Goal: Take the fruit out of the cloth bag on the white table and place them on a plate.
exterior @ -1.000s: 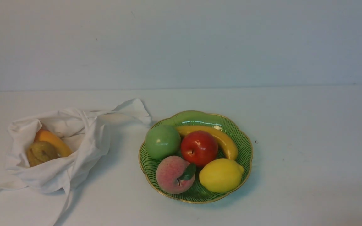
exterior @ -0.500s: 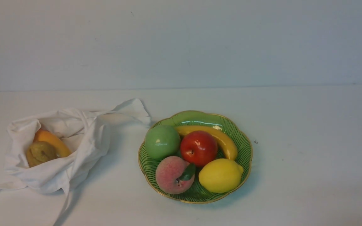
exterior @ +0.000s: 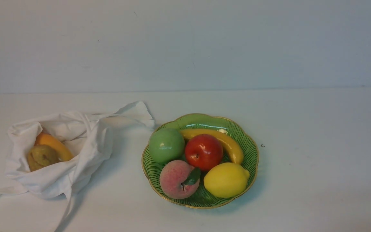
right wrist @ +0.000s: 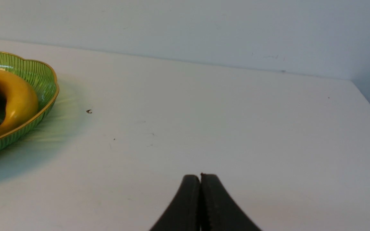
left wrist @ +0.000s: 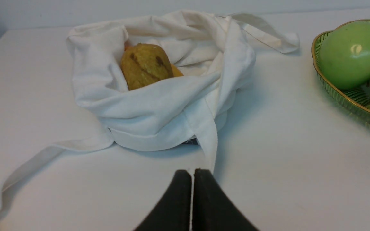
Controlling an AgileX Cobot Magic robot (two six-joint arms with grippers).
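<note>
1. The cloth bag point(exterior: 60, 154) lies crumpled on the left side of the white bench point(exterior: 317, 180), its mouth open and its long strap handles point(exterior: 24, 209) trailing over the near bench surface.
2. Inside the bag's mouth sit two fruits: a brownish-yellow pear point(exterior: 42, 157) and, just behind and touching it, an orange elongated fruit point(exterior: 54, 145). In the left wrist view the pear point(left wrist: 145, 65) shows plainly, with only a sliver of the orange fruit point(left wrist: 176, 71) beside it.
3. The green plate point(exterior: 251, 151) with its scalloped gold rim stands near the middle of the bench, just to the right of the bag and apart from it.
4. On the plate lie a red apple point(exterior: 204, 152) in the centre, a green apple point(exterior: 166, 145) to its left, a banana point(exterior: 229, 145) curving behind and to its right, a peach with a leaf point(exterior: 179, 179) at the near left, and a lemon point(exterior: 226, 179) at the near right.
5. The left tool point(left wrist: 193, 173) has its two dark fingers pressed together on nothing; it hangs above bare bench, just short of the bag's nearest strap.
6. The right tool point(right wrist: 200, 178) is likewise closed and empty, over bare bench well to the right of the plate.
7. Neither arm shows in the front view.
8. A tiny dark speck point(exterior: 262, 145) lies on the bench just right of the plate.
</note>
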